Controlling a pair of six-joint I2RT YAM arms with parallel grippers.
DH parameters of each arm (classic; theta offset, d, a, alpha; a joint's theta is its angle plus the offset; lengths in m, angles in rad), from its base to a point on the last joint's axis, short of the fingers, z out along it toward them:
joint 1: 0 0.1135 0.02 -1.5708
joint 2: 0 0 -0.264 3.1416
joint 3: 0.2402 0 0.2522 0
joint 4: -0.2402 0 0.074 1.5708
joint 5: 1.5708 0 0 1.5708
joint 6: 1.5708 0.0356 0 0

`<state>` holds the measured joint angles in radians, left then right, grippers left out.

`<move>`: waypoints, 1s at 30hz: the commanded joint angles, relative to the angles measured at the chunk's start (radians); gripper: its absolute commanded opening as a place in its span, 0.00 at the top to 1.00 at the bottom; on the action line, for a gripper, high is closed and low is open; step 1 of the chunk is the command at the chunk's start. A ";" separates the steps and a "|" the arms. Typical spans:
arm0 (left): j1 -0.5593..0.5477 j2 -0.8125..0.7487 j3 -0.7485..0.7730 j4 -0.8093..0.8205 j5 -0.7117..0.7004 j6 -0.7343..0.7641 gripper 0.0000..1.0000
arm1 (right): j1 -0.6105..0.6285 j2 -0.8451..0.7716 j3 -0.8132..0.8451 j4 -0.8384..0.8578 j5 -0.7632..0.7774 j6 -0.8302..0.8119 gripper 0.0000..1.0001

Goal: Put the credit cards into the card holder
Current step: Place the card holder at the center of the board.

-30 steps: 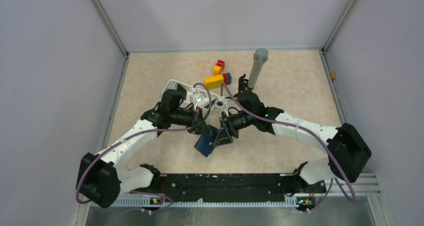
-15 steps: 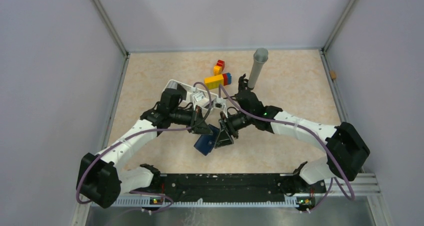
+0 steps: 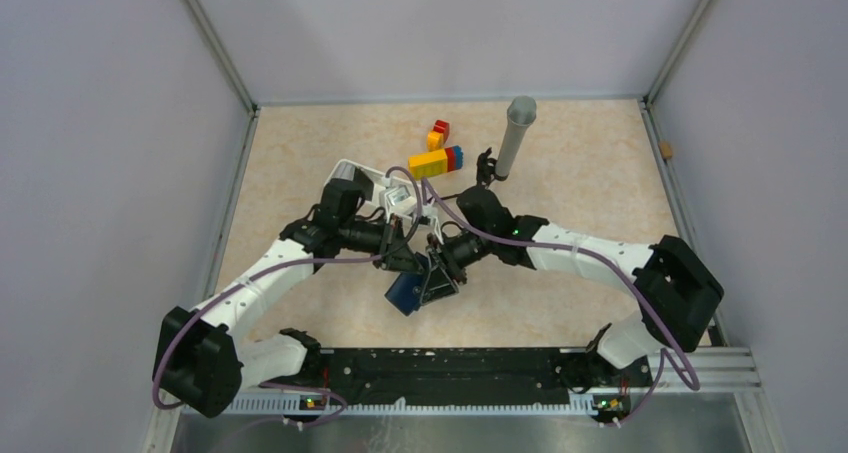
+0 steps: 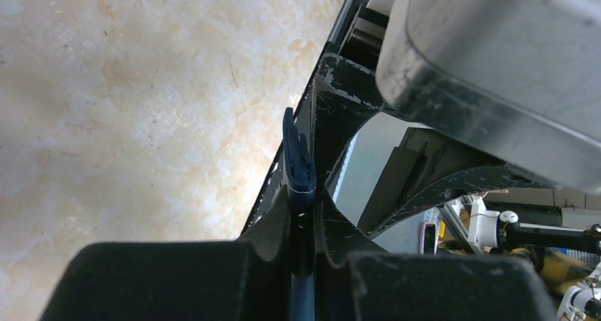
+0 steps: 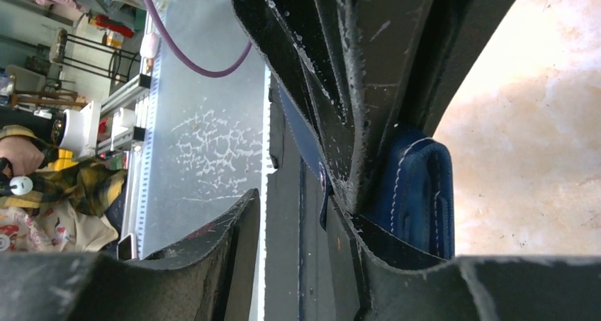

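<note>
- Here, the left gripper (image 3: 405, 260) is clamped on the card holder (image 3: 402, 295). The left wrist view shows its fingers pressed flat against both faces of the navy edge, with no gap.
- The card holder sits near the middle of the table (image 3: 300, 173), toward the arms' bases, tilted between the two grippers. It hangs clear of the surface.
- The right gripper (image 3: 440, 278) is close against the holder's other side. In the right wrist view its fingers stand somewhat apart with a dark flat strip in the gap. Whether that strip is a card or a flap, and whether it is gripped at all, cannot be told.
- The credit cards cannot be picked out with certainty in any view. The white tray (image 3: 352, 171) behind the left gripper is largely hidden by the arms.
- Risk, closed pockets: the right wrist view shows the holder's stitched fold looking nearly shut. A card pushed against a closed slot would probably buckle or slide past it.
- Risk, crowding: the two sets of fingers nearly touch. A small misalignment could knock finger against finger and twist the holder out of the clamp.
- Risk, pivoting: the holder is pinched along one edge only, so a sideways push may swing it.
- Writing: no brand, label or lettering is legible on the holder, the toy blocks (image 3: 428, 163) or the grey cylinder (image 3: 517, 133).
</note>
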<state>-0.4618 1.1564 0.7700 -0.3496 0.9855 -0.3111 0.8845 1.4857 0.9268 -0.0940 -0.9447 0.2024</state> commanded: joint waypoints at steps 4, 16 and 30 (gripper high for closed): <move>0.048 0.002 0.029 0.036 -0.063 -0.004 1.00 | 0.044 0.015 0.063 0.060 -0.045 -0.013 0.64; 0.090 0.093 0.032 0.033 -0.053 -0.039 1.00 | 0.090 -0.037 0.063 0.026 -0.195 0.007 0.66; -0.073 -0.115 -0.399 0.527 -0.625 -0.562 1.00 | 0.067 -0.170 -0.025 -0.193 0.841 0.323 0.42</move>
<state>-0.4740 1.1198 0.4980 -0.0708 0.6201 -0.6361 0.9585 1.3155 0.9390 -0.1761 -0.4900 0.3534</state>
